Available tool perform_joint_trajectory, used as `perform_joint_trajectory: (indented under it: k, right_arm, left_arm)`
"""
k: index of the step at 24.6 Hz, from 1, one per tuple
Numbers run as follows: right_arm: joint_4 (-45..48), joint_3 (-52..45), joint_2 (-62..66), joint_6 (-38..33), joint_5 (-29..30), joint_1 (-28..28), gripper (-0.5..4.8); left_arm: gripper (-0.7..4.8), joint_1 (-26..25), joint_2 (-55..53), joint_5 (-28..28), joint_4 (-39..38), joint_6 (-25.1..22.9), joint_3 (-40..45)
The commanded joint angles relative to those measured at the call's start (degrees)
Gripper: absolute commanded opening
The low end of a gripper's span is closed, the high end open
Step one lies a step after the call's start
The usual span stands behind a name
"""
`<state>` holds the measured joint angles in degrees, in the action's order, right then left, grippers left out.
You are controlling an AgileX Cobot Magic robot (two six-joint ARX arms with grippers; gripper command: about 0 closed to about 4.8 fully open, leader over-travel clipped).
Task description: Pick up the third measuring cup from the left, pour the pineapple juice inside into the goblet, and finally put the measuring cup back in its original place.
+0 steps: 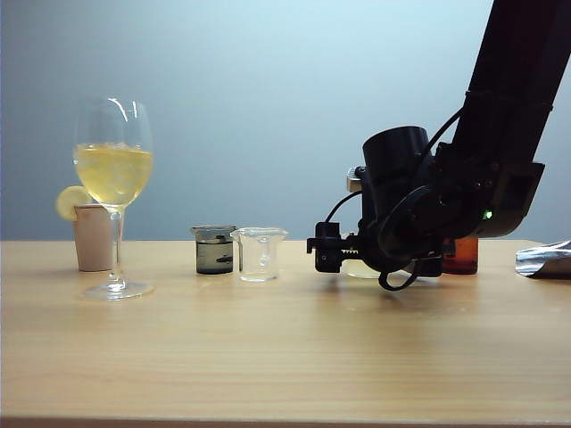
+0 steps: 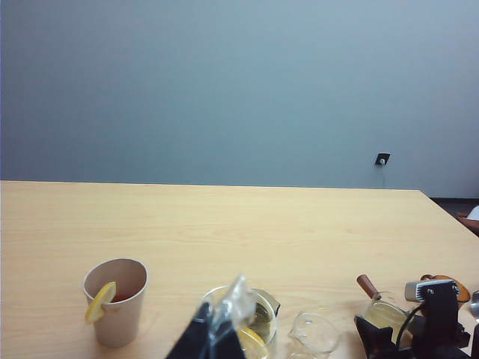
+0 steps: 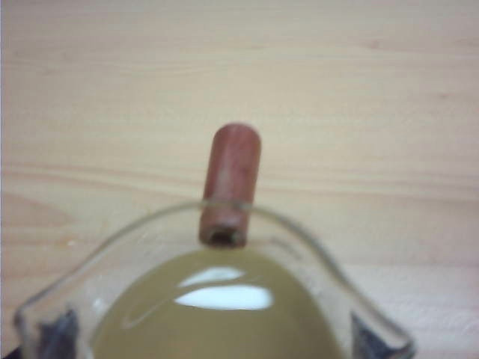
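- Goblet [image 1: 113, 169] is standing at the left end of the worktop [image 1: 285, 357], well apart from the row of cups. It is already holding pale yellow liquid to about the middle of its bowl.
- Left hand [image 2: 213, 336] is showing only a dark tip at the edge of its own wrist view, above the worktop. It is clenched, and it is grasping nothing that shows.
- Third measuring cup [image 3: 314, 247] is sitting in its place in the row, right of the grey beaker [image 1: 214, 250] and the clear beaker [image 1: 259, 254]. The pineapple juice [image 3: 224, 329] is still filling it.
- Judging from this, the cup is not being lifted. With yellow liquid in both glasses, I cannot tell whether the pour is done or still to come.
- Right hand [image 1: 328, 253] is hanging low at the cup, released and spread wide. Its fingers [image 3: 58, 333] are straddling the glass, but whether they are touching it is unclear.
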<state>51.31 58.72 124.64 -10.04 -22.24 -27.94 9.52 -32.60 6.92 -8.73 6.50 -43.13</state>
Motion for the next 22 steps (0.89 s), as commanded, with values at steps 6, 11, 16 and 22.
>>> perform_joint_trajectory:
  k: [6, 11, 16, 22]
  right_arm:
    - [1.5, 0.1, 0.1, 0.0, 0.1, 0.5, 4.79]
    - [1.7, 0.1, 0.1, 0.0, 0.1, 0.6, 4.79]
    - [2.3, 0.1, 0.1, 0.0, 0.1, 0.8, 4.79]
    - [2.5, 0.1, 0.1, 0.0, 0.2, 1.2, 4.79]
  left_arm:
    - [-0.05, 0.0, 0.1, 1.1, 1.1, 0.2, -0.2]
    - [-0.05, 0.0, 0.1, 1.1, 1.1, 0.2, -0.2]
    - [-0.05, 0.0, 0.1, 1.1, 1.1, 0.2, -0.2]
    - [-0.05, 0.0, 0.1, 2.6, 0.8, 0.2, -0.2]
